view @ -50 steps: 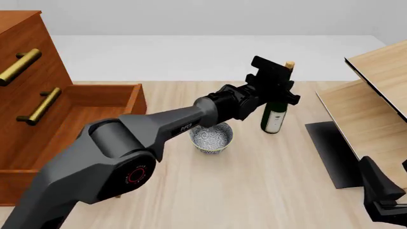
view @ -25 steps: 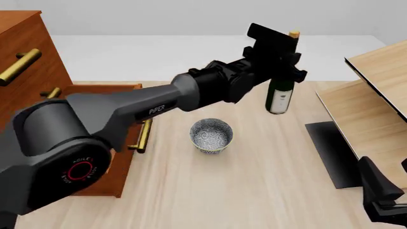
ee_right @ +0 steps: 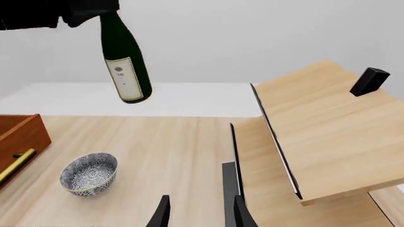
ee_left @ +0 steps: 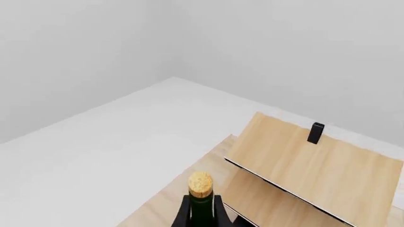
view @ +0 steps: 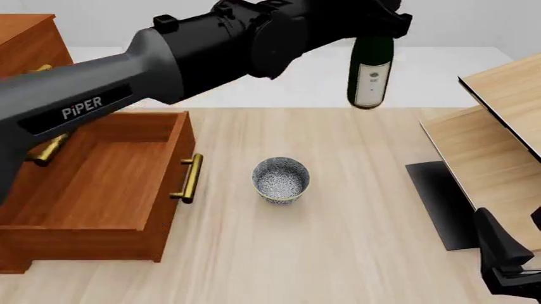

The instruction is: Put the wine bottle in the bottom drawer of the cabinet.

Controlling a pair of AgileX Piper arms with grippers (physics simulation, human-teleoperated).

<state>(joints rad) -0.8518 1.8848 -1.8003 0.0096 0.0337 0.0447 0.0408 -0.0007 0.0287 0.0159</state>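
The wine bottle, dark green with a white label, hangs in the air above the far side of the table, beyond the bowl. My left gripper is shut on its neck. In the left wrist view the tan cork sticks up between the dark fingers. The right wrist view shows the wine bottle tilted slightly, high over the table. The cabinet stands at the left, its bottom drawer pulled out and empty, brass handle facing right. My right gripper is open low at the near right, holding nothing.
A speckled bowl sits on the table mid-way between the open drawer and the pale wood furniture, which fills the right side with a dark base panel. The right arm rests at the near right corner.
The left arm has lifted the wine bottle off the table and raised it well above the surface. The open drawer is now uncovered. The right arm has stayed put.
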